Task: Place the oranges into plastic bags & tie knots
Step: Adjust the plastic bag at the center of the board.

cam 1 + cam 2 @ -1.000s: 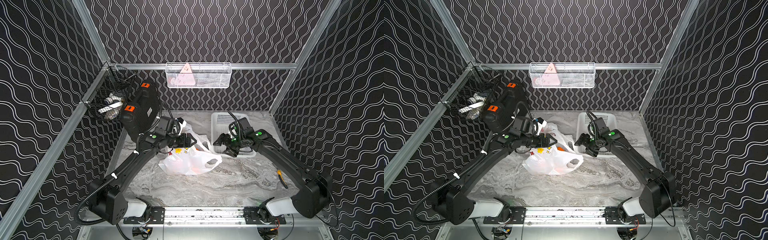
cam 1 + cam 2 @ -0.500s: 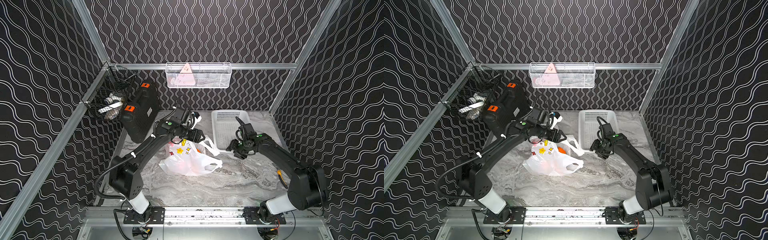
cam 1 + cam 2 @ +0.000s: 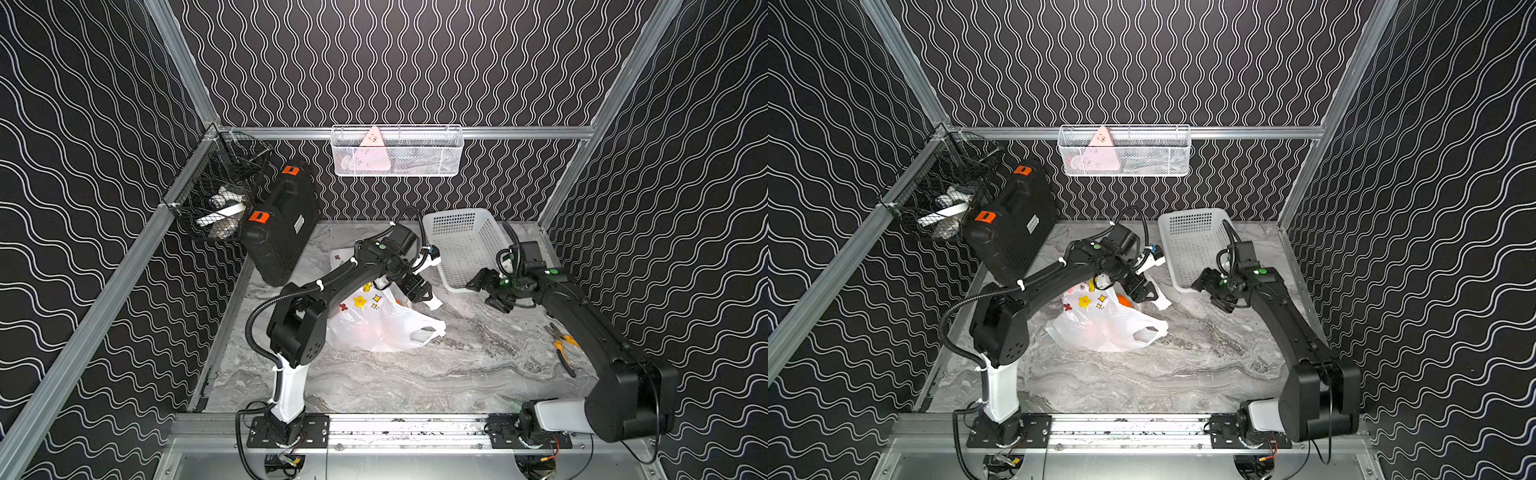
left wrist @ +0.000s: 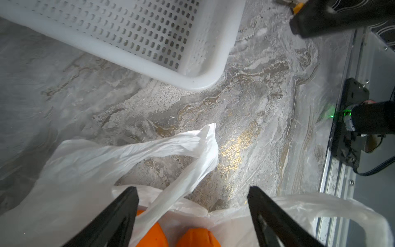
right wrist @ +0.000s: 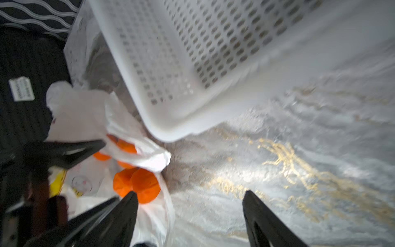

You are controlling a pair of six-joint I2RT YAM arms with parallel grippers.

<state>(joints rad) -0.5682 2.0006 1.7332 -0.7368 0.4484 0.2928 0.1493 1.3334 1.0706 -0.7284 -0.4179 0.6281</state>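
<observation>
The plastic bag point(image 3: 374, 328) point(image 3: 1100, 328), white with yellow and red cartoons, lies crumpled on the marble table, mouth toward the white basket. Oranges point(image 4: 197, 237) point(image 5: 139, 186) sit inside it, and one orange point(image 3: 1124, 300) peeks out in a top view. My left gripper point(image 3: 419, 291) point(image 4: 192, 189) hovers open over the bag's mouth. A loose handle strip point(image 4: 181, 149) runs under its jaws, ungripped. The other handle loop point(image 3: 424, 334) lies flat at the front. No knots show in any view. My right gripper point(image 3: 484, 289) point(image 5: 190, 193) stands open and empty, right of the bag.
A white perforated basket point(image 3: 449, 224) point(image 4: 149, 70) point(image 5: 213, 119) stands at the back right, close to both grippers. A black case point(image 3: 282, 224) leans at the back left. Yellow-handled pliers point(image 3: 561, 349) lie by the right wall. Wire baskets point(image 3: 397, 151) hang on the walls.
My left gripper swung right and forward, from the bag's back to its mouth, its elbow rising. My right gripper drew back to the right, away from the bag.
</observation>
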